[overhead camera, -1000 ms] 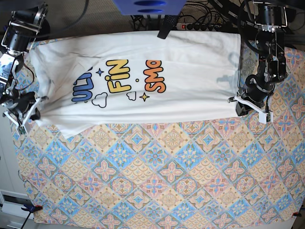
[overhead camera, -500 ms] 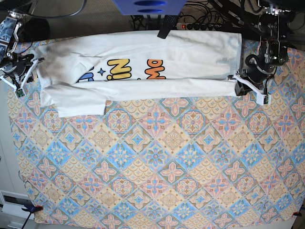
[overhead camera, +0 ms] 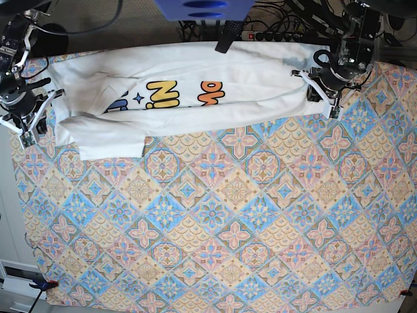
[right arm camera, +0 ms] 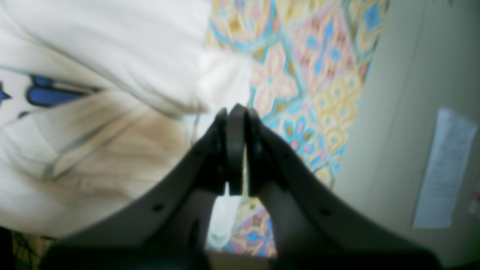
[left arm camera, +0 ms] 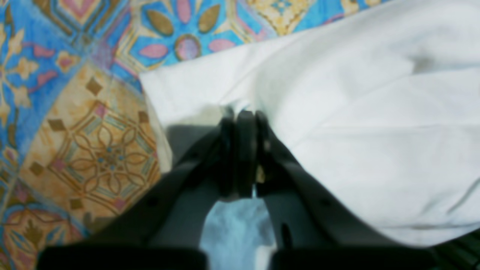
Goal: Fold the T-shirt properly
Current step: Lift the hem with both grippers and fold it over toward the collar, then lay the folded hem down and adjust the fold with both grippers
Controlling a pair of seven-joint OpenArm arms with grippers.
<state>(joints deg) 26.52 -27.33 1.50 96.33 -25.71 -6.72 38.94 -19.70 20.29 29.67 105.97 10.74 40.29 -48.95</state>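
The white T-shirt (overhead camera: 195,114) lies along the far edge of the table, folded lengthwise, with part of its yellow, orange and blue print showing. At its right end my left gripper (overhead camera: 313,91) is shut on the hem corner. The left wrist view shows that gripper (left arm camera: 242,114) pinching the T-shirt (left arm camera: 356,131) at its edge. My right gripper (overhead camera: 31,120) is empty, above the left end near the sleeve. In the right wrist view this gripper (right arm camera: 235,108) is shut, with nothing between its fingers.
A patterned tablecloth (overhead camera: 215,222) covers the table. At the back stand a blue object (overhead camera: 202,8) and a power strip with cables (overhead camera: 273,36). A black object (overhead camera: 225,38) reaches onto the shirt's far edge. The table's left edge lies close to my right gripper.
My left gripper has moved back and a little to the left, pulling the shirt's right hem corner up toward the far edge. My right gripper has shifted slightly toward the back.
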